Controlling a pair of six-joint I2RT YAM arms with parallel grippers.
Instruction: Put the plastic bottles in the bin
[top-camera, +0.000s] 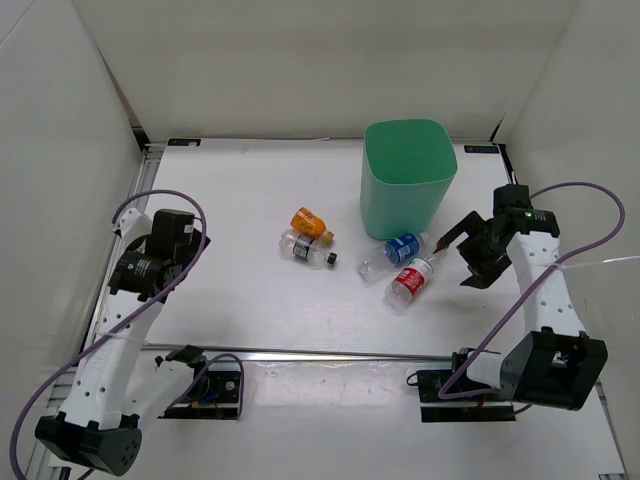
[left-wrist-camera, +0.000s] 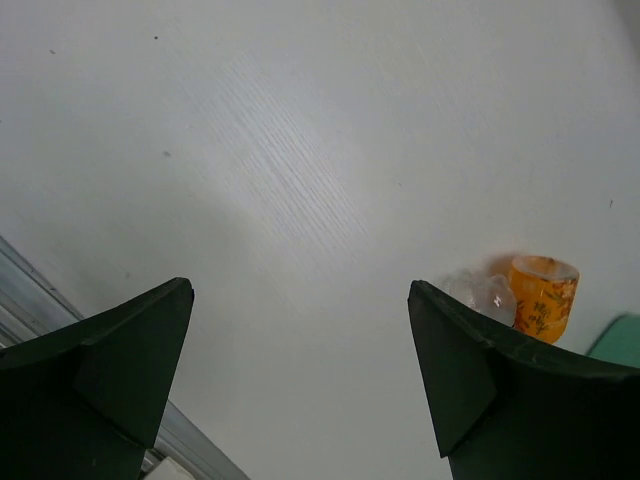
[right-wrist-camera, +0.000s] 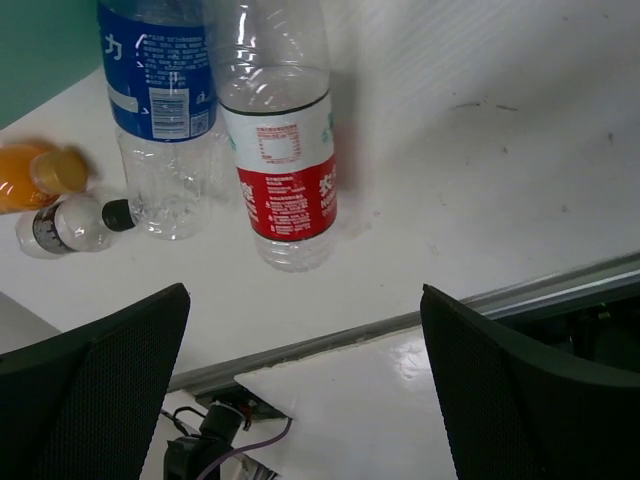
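Four plastic bottles lie on the white table in front of the mint-green bin (top-camera: 408, 175). The squat orange one (top-camera: 309, 223) touches a clear bottle with a black cap (top-camera: 305, 250). Further right lie the blue-label bottle (top-camera: 398, 250) and the red-label bottle (top-camera: 410, 281), side by side. My right gripper (top-camera: 462, 256) hovers open just right of the red-label bottle (right-wrist-camera: 285, 150), nothing between its fingers (right-wrist-camera: 304, 291). My left gripper (top-camera: 185, 238) stands open and empty at the far left, well away from the bottles; its wrist view shows the orange bottle (left-wrist-camera: 543, 295) past the right finger.
White walls enclose the table on the left, back and right. A metal rail (top-camera: 330, 353) runs along the near edge, with the arm bases and cables in front of it. The blue-label bottle (right-wrist-camera: 160, 100) lies closest to the bin's foot (right-wrist-camera: 40, 50).
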